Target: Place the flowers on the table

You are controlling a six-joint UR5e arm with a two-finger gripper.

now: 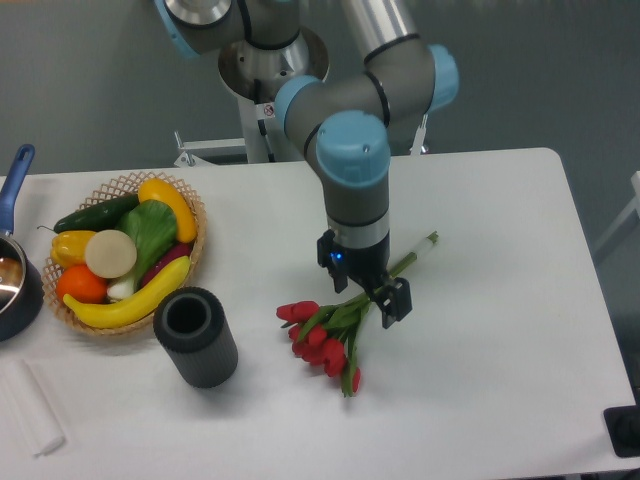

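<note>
Flowers point(335, 330) lie on the white bench point(480, 380), a bunch of red tulips with green leaves, their heads fanned toward the near edge and their pale stems running up and to the right, where the bound end pokes out past the arm. We see the gripper point(372, 290) pointing down at a slight tilt over the middle of the stems, just where the leaves give way to bare stalk. Its jaws stand apart, one dark finger on the far-left side of the stems and the other on the near-right side, with the stems well below them. Neither finger touches the stalks, and the gap looks wider than the bundle, so we read the jaws as open and gripping nothing. The blooms and the stem end both appear to rest flat on the bench. To the left of the flowers, a dark cylinder point(196, 337) stands upright with its hollow top toward us, near the bunch but apart from it. Behind the cylinder sits a wicker basket point(120, 185) filled with produce, among it a banana, a cucumber and an orange. At the far left edge we see part of a pot point(15, 290) with a blue handle, and a pale roll point(30, 408) lies near the front-left corner.
</note>
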